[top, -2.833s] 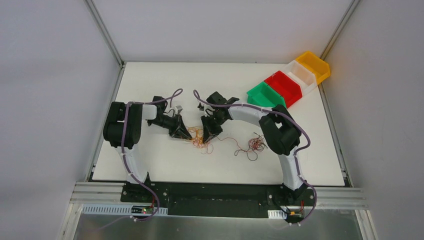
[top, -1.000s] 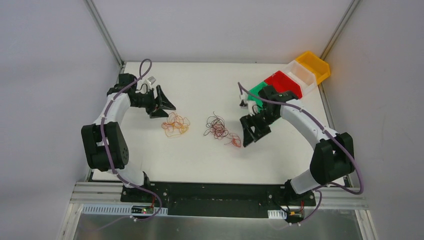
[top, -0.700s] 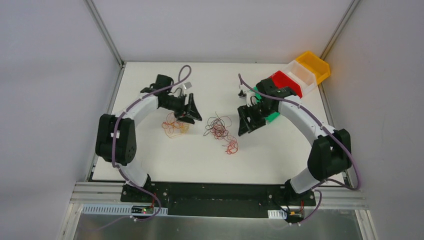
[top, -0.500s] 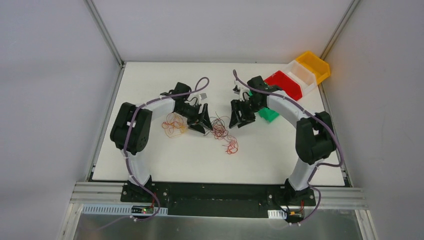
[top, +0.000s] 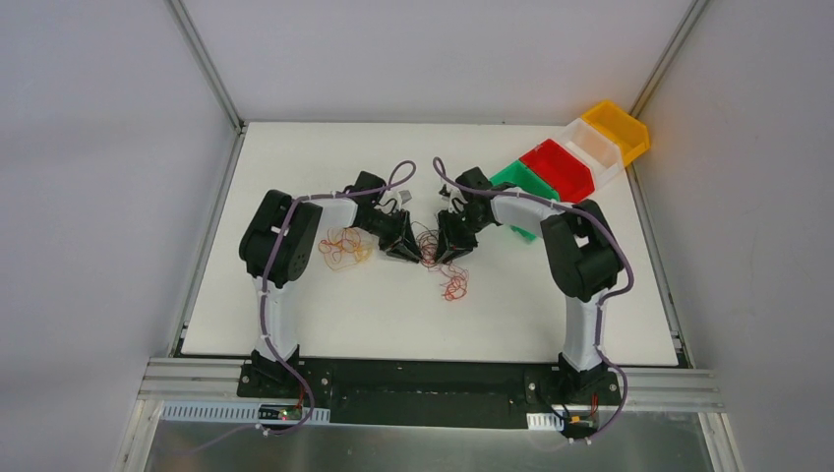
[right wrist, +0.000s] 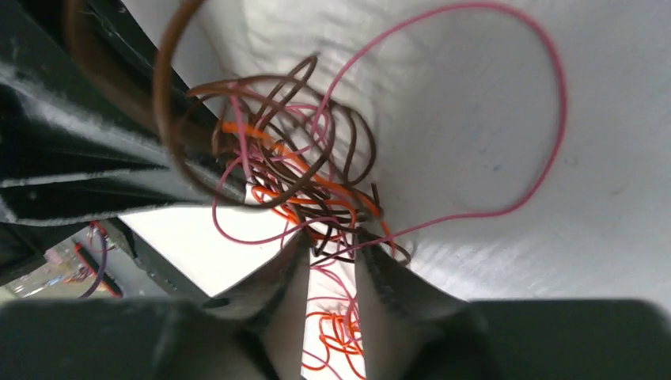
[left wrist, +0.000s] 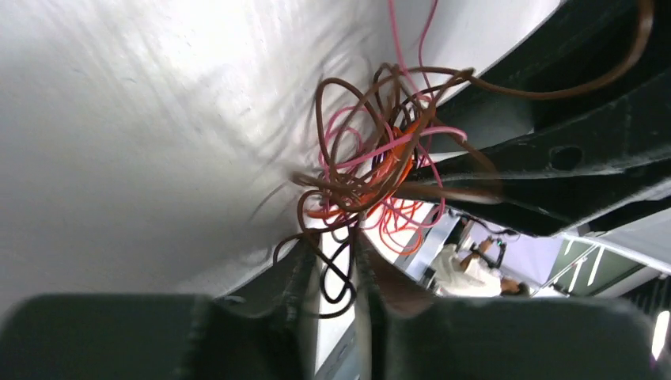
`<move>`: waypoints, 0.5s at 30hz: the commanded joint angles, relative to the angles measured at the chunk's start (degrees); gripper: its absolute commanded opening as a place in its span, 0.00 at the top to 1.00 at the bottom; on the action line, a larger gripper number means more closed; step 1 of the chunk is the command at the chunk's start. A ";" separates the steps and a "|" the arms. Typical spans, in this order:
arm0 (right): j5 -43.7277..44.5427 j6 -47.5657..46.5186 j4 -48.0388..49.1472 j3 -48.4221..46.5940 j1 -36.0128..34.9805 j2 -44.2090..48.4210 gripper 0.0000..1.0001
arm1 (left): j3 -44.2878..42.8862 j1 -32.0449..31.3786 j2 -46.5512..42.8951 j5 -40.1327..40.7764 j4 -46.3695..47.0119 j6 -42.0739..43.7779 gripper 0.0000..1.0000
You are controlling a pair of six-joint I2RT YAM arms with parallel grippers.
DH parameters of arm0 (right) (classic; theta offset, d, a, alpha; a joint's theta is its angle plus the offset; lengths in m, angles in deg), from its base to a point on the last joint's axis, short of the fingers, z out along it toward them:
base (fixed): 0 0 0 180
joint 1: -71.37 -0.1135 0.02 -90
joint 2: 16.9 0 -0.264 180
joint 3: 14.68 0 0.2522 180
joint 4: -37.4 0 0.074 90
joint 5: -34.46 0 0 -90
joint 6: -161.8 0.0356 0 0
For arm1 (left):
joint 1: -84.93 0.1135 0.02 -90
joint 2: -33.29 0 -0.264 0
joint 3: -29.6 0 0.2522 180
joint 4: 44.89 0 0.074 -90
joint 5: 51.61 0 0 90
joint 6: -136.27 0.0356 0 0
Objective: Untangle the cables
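Overhead, left gripper (left wrist: 336, 261), right gripper (right wrist: 328, 253) mask thin curly brown-pink-orange cables (left wrist: 378, 180); we see each finger pair narrowly apart, strands threading gap, grip unclear.

Tabletop (top: 325, 315) is looking matt white & smooth, showing faint streaks and a soft sheen close up; can't tell what it's made of. The cables (top: 430, 246) are showing as hair-thin wires w/ smooth, slightly glossy plastic insulation. Left gripper (left wrist: 332, 241) is reading as matt black plastic, a bit grainy, and the right gripper (right wrist: 328, 237) is looking the same. Arm shells (top: 521, 208) are coming across as smooth white plastic, semi-gloss, w/ matt black joints. Purple hoses (top: 263, 313) are looking rubbery & dull. Bins (top: 561, 167) are shining a little: hard moulded plastic, one translucent. Front rail (top: 197, 379) is looking like brushed alu. Walls (top: 98, 197) are looking matt, pale, smooth.
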State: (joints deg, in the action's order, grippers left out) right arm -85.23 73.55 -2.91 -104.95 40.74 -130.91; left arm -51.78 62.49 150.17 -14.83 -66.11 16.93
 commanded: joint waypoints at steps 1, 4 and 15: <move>1.23 3.22 1.42 -1.12 0.87 -0.08 0.81 | -0.07 0.10 -0.30 1.98 3.56 -1.68 0.89; 0.27 1.75 -1.46 0.40 1.54 2.88 1.00 | 1.20 0.85 -3.11 2.85 3.56 -1.49 1.00; 0.64 -15.97 -23.68 12.53 13.37 26.52 1.00 | -0.70 23.29 -26.10 7.72 -10.11 7.54 1.00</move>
State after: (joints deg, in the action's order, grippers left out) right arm -87.11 67.22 -12.27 -95.49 49.24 -112.36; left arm -47.38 76.67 132.27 -10.54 -69.96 19.09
